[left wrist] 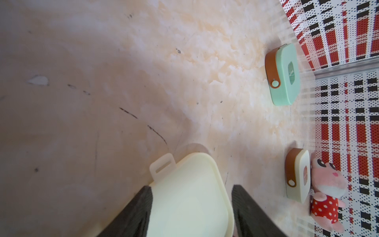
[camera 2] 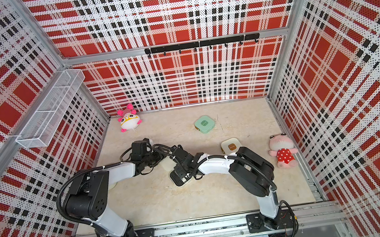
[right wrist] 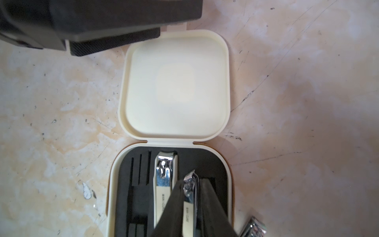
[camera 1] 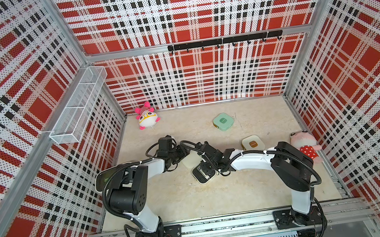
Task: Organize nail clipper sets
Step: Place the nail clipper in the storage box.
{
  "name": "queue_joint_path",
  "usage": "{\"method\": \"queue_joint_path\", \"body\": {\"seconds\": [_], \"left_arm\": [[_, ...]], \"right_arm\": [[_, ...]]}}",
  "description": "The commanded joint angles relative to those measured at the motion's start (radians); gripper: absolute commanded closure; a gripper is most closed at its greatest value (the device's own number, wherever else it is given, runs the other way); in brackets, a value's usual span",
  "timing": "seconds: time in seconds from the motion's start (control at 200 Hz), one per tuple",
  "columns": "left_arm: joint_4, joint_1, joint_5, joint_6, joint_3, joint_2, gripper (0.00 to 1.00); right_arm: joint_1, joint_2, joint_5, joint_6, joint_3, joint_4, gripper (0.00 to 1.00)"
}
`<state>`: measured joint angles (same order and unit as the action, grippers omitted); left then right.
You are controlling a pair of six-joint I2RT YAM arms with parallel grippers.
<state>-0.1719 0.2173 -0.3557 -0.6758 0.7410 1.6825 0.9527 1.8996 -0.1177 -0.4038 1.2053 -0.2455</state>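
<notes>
- Three cases sit on the counter (camera 1: 219, 195). The mint case (camera 1: 223, 120) is shut, toward the back. The cream case (camera 1: 252, 143) is shut, right of centre. The open case (camera 1: 201, 176) is mid-counter, between the arms.
- Left arm (camera 1: 155, 164): the elbow is high over its base. The forearm reaches in toward centre with the wrist low.
- Left claw (left wrist: 191, 187): part open, with one finger on either side of the lid (right wrist: 176, 86), not gripping it. The lid stands open, tipped back from the base.
- Right arm (camera 1: 252, 163): the elbow is up and the forearm runs across toward the left arm. The wrist is bent down over the open case, and the two wrists nearly meet.
- Right claw (right wrist: 192, 182): nearly closed, pinching the small clipper (right wrist: 190, 213). It is held on edge over the black tray (right wrist: 205, 160).
- Big clipper (right wrist: 165, 178): lies flat in its tray slot, just beside the held one.
- Loose clipper (right wrist: 254, 227): on the counter just outside the open case. Only its end shows in the right wrist view.
- Two plush toys: the white toy (camera 1: 146, 117) is at the back left corner. The pink toy (camera 1: 306, 146) is by the right wall, near the cream case.
</notes>
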Motion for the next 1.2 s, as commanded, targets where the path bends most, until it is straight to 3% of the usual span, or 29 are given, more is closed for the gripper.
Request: {"method": "queue_joint_path", "body": {"seconds": [0.0,0.501,1.192], "left_arm": [[-0.005,-0.001,-0.005,0.016,-0.007,0.007,0.34],[-0.002,0.003,-0.006,0.015,0.0,0.011,0.34],[-0.003,0.005,-0.009,0.019,-0.002,0.016,0.34]], "right_arm": [[-0.01,-0.035,0.037,-0.013,-0.02,0.024,0.8],[-0.046,-0.047,0.079,-0.042,-0.034,0.061,0.73],[-0.055,0.022,0.134,-0.057,0.0,0.076,0.74]]}}
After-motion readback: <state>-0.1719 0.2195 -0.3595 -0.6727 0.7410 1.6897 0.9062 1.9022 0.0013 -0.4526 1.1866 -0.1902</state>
